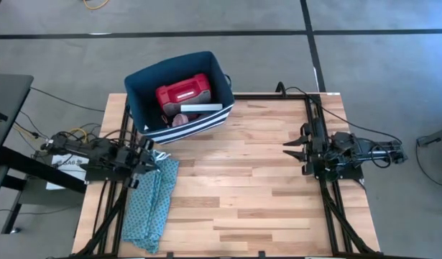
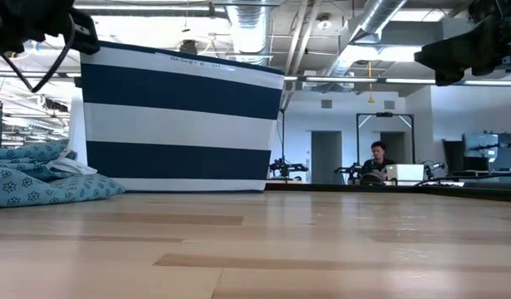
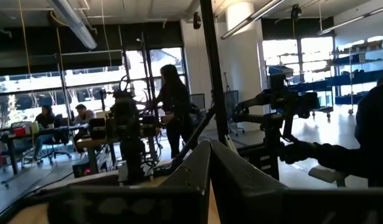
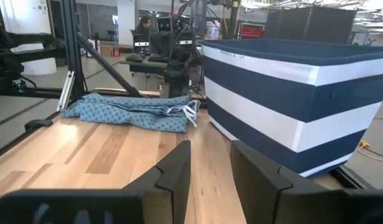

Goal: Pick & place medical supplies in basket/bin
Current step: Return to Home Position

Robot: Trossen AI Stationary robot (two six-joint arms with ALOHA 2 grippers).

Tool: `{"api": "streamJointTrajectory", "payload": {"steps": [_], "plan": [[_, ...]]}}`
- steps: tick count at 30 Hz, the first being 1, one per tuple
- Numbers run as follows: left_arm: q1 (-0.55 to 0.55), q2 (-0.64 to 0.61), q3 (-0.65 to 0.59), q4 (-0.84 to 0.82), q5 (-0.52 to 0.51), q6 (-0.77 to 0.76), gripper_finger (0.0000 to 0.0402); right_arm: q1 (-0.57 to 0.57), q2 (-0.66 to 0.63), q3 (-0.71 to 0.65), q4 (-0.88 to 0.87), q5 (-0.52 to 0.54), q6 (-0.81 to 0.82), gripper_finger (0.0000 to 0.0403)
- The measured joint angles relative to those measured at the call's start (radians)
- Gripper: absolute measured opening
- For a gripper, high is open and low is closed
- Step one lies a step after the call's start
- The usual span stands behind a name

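The red first-aid case is lying inside the navy bin. The right gripper is waiting with jaws parted, empty. The left gripper is hanging over the teal cloth near the bin; its jaws are shut. If it is travelling low, it may be snagging the cloth or nudging the bin.

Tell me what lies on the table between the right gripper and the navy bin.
Only bare wooden table, as the high view shows, separates the right gripper from the navy bin; the teal cloth lies off to the side.
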Motion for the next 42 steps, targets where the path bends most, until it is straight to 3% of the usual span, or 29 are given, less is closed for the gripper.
{"api": "streamJointTrajectory", "payload": {"steps": [5,12,15,27,33,42], "plan": [[0.000,0.000,0.000,-0.035,-0.026,-0.029,0.0000,0.000,0.000,0.000,-0.005,0.000,0.000,0.0108],[0.000,0.000,0.000,-0.157,-0.229,-0.109,0.0000,0.000,0.000,0.000,-0.005,0.000,0.000,0.0108],[0.000,0.001,0.000,-0.177,-0.259,-0.116,0.0000,0.000,0.000,0.000,-0.005,0.000,0.000,0.0108],[0.000,0.000,0.000,-0.239,-0.119,-0.075,0.0000,0.000,0.000,0.000,-0.005,0.000,0.000,0.0108],[0.000,0.000,0.000,-0.308,-0.147,-0.006,0.0000,0.000,0.000,0.000,-0.005,0.000,0.000,0.0108],[0.000,0.023,0.002,-0.337,-0.069,-0.114,0.0000,0.000,0.000,0.000,-0.006,0.000,0.000,0.0108]]}}
